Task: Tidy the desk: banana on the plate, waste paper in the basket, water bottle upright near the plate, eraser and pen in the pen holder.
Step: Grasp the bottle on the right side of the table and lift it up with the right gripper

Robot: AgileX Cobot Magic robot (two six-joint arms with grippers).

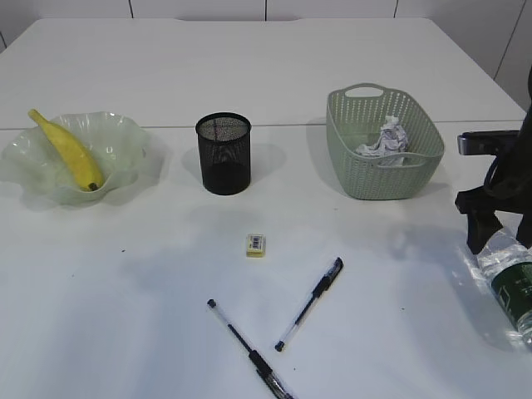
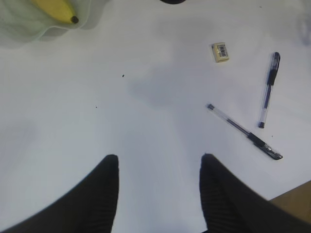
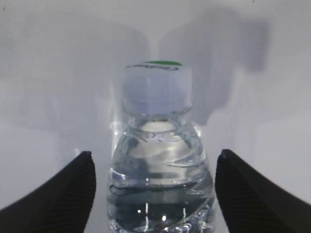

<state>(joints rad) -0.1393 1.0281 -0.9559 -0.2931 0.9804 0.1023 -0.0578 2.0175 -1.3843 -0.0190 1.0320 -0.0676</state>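
Observation:
A yellow banana (image 1: 71,150) lies on the pale green plate (image 1: 125,137) at the left. Crumpled paper (image 1: 384,140) lies in the green basket (image 1: 391,179). The black mesh pen holder (image 1: 223,154) stands between them. A yellow eraser (image 1: 256,244) and two pens (image 1: 312,303) (image 1: 249,349) lie on the table in front. The water bottle (image 1: 511,278) lies on its side at the right edge. My right gripper (image 3: 154,160) is open, with a finger on each side of the bottle's shoulder (image 3: 160,184). My left gripper (image 2: 159,162) is open over bare table, with the eraser (image 2: 220,52) and the pens (image 2: 268,90) (image 2: 243,131) ahead to its right.
The white table (image 1: 125,291) reaches back to a seam behind the plate. In the left wrist view the banana tip (image 2: 56,9) and the plate rim (image 2: 19,29) show at the top left, and the table's edge (image 2: 291,196) at the lower right.

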